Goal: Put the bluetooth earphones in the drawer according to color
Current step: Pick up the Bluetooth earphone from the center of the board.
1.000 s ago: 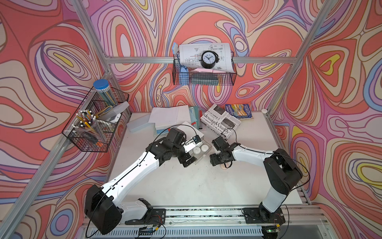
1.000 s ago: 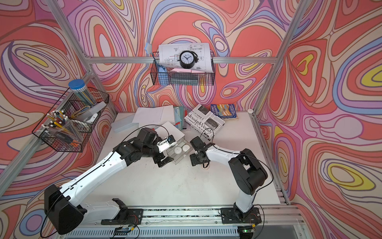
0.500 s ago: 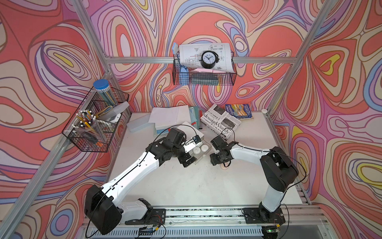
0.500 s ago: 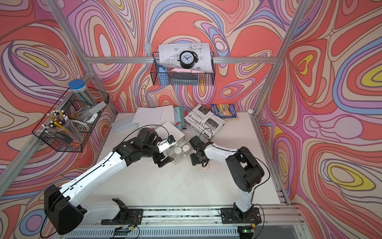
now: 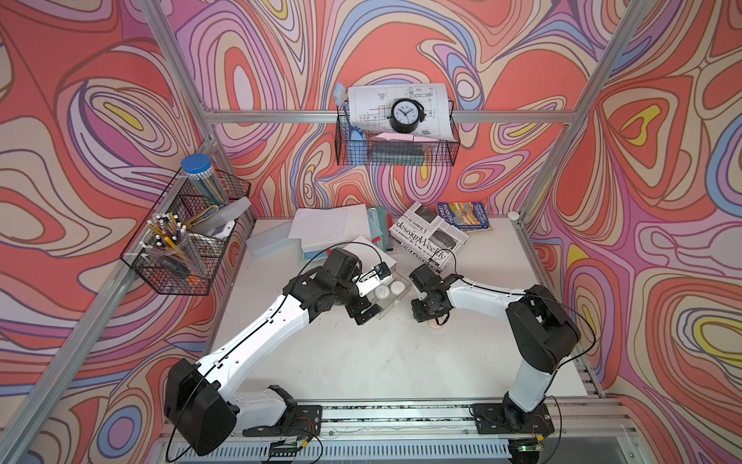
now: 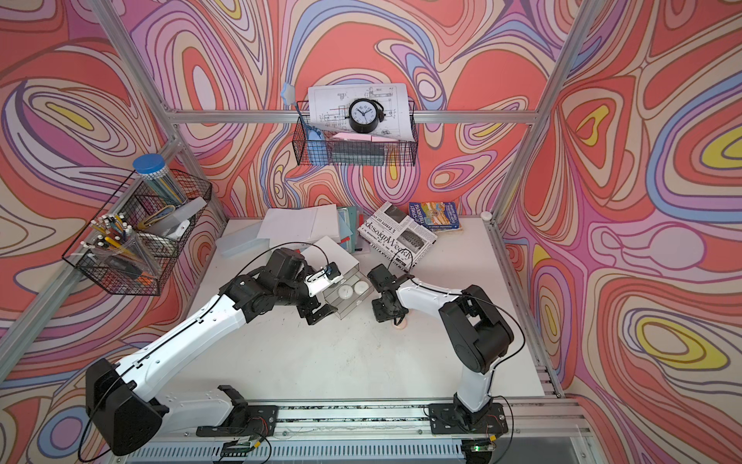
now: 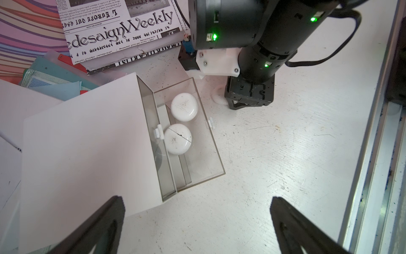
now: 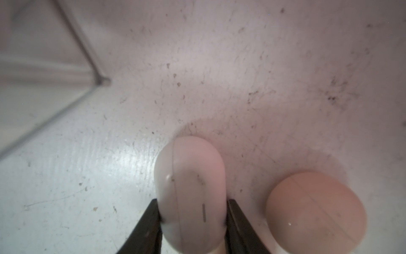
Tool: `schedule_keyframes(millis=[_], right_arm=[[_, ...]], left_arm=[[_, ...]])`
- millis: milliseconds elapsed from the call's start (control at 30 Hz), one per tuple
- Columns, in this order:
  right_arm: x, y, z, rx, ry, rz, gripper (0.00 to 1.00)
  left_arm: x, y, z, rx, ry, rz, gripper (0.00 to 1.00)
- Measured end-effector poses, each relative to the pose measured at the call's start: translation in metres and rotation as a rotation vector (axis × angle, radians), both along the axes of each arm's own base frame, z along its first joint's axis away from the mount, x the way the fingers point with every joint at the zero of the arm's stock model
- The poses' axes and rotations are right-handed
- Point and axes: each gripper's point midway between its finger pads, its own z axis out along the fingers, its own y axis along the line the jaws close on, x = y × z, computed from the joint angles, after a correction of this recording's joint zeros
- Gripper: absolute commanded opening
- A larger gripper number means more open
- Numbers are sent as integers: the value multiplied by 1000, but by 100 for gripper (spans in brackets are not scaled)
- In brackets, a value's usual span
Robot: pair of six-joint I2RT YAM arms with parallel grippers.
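A clear drawer (image 7: 211,158) stands pulled out of a white box (image 7: 87,149), and two white bluetooth earphones (image 7: 184,106) (image 7: 177,139) lie in it. In both top views the drawer (image 5: 395,299) (image 6: 353,299) is between the two arms. My right gripper (image 8: 191,202) is shut on a white earphone case (image 8: 189,176) standing on edge, low over the table to the right of the drawer. A pale pink case (image 8: 316,211) lies on the table beside it, also visible from above (image 5: 435,324) (image 6: 399,326). My left gripper (image 7: 197,204) hovers open and holds nothing at the drawer's front corner.
A newspaper (image 5: 427,237) and a book (image 5: 461,215) lie behind the drawer, with papers and folders (image 5: 329,227) to their left. Wire baskets hang on the left wall (image 5: 180,245) and the back wall (image 5: 395,140). A metal rail (image 7: 373,132) runs along the table's right edge.
The right gripper's jaws have closed in onto the white case, with the arm nearly in place. The left arm has not moved.
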Motion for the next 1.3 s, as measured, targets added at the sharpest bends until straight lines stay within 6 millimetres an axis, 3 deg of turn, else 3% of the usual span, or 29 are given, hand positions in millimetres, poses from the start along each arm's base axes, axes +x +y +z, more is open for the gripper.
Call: schedule_keyframes(millis=[167,233,367,733,900,1133,1300], right_arm=[[-7,-6,8,-1,-6,-15,33],[-6,-6,12,6,-13,-18,42],[-7,-7,13,7,-11,-23,50],[-7,-5,9,5,11,-55,63],[-1,-2,4,8,15,-70,55],[3,1,-2,-1,25,-66,53],[3,0,-2,-6,22,-63,40]], left_arm=[[0,0,0,0,0,0,99],[0,0,0,0,0,0,99],[0,0,0,0,0,0,99],[0,0,0,-1,-1,-1,98],[0,0,0,0,-1,-1,98],[0,1,0,4,-3,4,98],[1,1,0,4,-4,4,99]])
